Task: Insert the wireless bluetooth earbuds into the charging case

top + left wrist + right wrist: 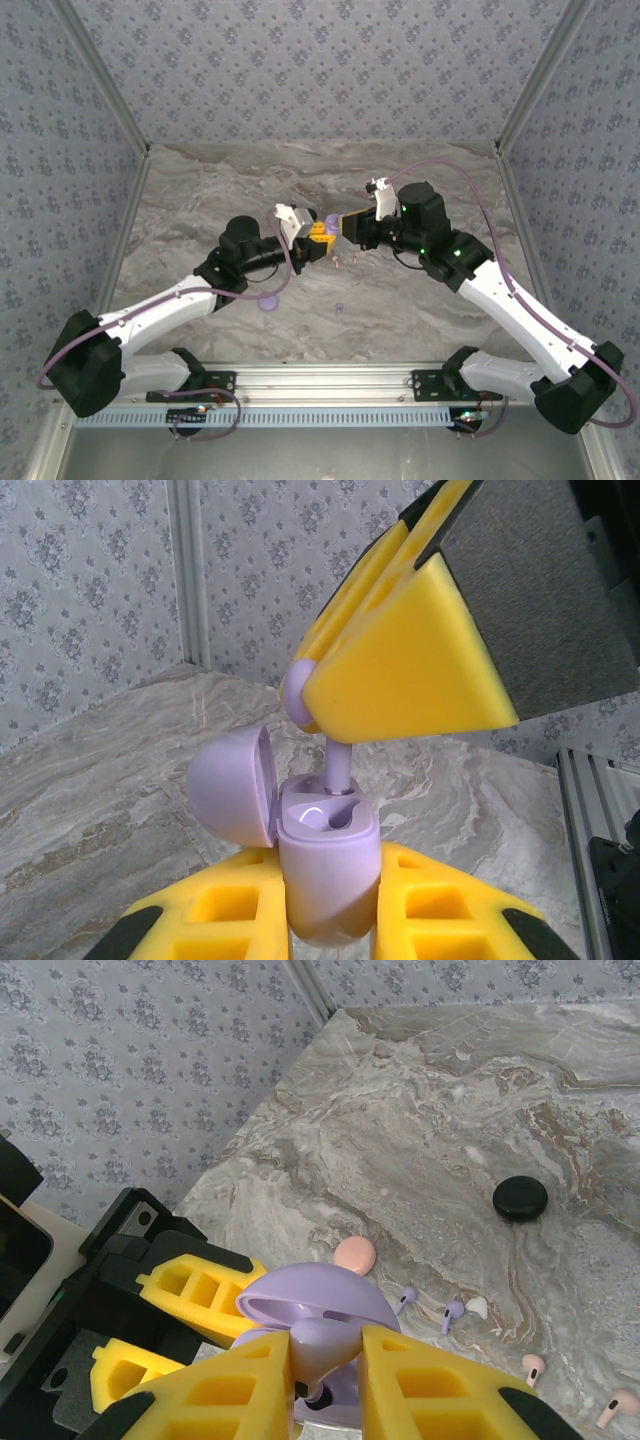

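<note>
1. The left gripper (pixel 325 910), bottom centre of the left wrist view, pinches the lilac charging case (pixel 325 870) upright, with its lid (pixel 232 785) swung open leftward.
2. The right gripper (pixel 325 1365) pinches a lilac earbud (pixel 338 762). Its stem is nearly vertical, tip down at the case's slot, head uppermost.
3. Loose earbuds (pixel 452 1312) lie on the table (pixel 450 1110), lower right of the right wrist view.

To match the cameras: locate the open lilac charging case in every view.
Top external: open lilac charging case near picture centre.
Left wrist: case lower centre, lid swung left.
Right wrist: case bottom centre, domed lid uppermost.
Shared landmark: lilac stemmed earbud entering it, both wrist views.
</note>
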You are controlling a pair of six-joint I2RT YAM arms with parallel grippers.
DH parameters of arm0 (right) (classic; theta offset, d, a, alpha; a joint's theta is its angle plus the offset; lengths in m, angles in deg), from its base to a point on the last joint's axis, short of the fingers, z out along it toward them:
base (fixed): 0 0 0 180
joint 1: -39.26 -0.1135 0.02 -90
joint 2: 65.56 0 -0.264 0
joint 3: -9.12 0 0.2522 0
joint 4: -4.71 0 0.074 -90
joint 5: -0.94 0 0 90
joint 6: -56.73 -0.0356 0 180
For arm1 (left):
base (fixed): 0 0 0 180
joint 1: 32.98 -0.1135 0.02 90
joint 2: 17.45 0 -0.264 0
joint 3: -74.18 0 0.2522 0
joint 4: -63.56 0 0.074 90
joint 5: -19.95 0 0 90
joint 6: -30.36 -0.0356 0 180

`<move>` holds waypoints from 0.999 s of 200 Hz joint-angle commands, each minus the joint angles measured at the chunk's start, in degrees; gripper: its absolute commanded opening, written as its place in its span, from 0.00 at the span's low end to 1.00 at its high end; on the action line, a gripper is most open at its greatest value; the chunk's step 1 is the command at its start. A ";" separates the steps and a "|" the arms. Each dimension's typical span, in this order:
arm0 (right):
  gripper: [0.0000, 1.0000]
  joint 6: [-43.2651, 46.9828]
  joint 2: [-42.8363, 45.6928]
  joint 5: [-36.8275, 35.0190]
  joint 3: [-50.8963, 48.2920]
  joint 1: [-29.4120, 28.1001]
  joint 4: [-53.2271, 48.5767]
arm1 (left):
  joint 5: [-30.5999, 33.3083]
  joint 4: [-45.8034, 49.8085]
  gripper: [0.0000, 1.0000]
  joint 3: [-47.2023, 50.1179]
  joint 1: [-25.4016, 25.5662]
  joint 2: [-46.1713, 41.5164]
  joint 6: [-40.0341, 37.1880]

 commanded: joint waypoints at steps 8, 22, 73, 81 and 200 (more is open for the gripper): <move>0.24 0.94 -0.24 -0.29 -1.05 -0.34 -1.86 | -1.01 -1.78 0.00 -2.09 0.40 -0.04 0.25; 0.24 0.98 -0.13 -1.15 -1.19 -0.43 -1.95 | -0.96 -1.80 0.00 -1.99 0.38 0.01 0.25; 0.24 0.90 -0.11 -1.21 -1.15 -0.44 -1.48 | -0.96 -1.83 0.00 -2.03 0.42 0.02 0.42; 0.24 0.92 -0.21 -0.79 -1.16 -0.43 -1.57 | -0.92 -1.84 0.00 -1.98 0.42 -0.05 0.36; 0.59 1.51 4.92 2.65 0.34 3.27 -4.16 | 3.96 -2.03 0.00 -0.49 0.34 -1.62 0.12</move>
